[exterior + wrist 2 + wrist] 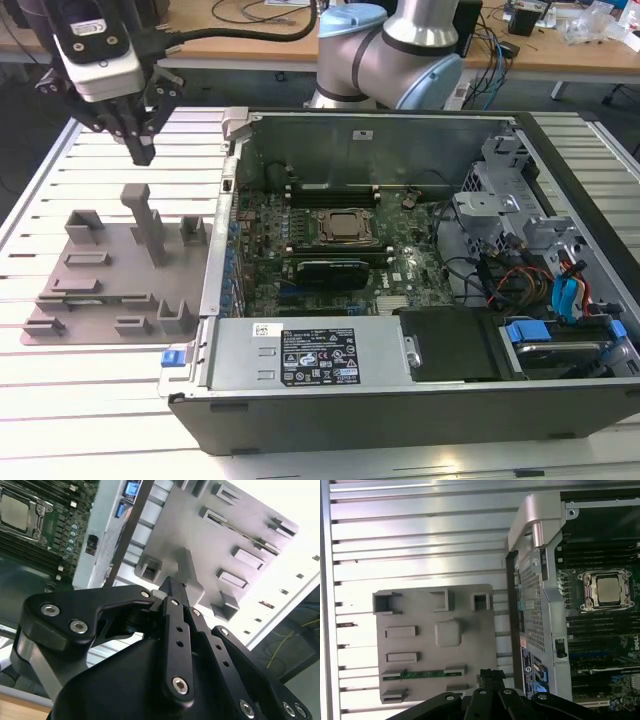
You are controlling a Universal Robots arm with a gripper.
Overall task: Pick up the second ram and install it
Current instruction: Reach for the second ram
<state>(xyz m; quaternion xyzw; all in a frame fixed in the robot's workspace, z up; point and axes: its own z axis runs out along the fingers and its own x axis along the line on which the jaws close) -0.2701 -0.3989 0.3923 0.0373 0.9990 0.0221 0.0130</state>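
While my gripper hangs above the grey fixture tray, its jaws look pressed together with nothing between them. In the first wrist view the second ram stands on its long edge in two slotted holders near one edge of that tray, a thin green stick not far from the gripper's tip.

I judge it light and stiff but fragile. It would not sag, yet a hard squeeze or a twist could crack it. I would take it by its two faces at the top edge near the middle, keeping off the chips and the contact edge. Since it sits low in the holders, the bite would be shallow.

The tray rests on a slotted aluminium table, just beside the open computer case. Inside, the motherboard carries a CPU socket flanked by dark memory slots. A wooden desk strewn with cables stands behind.
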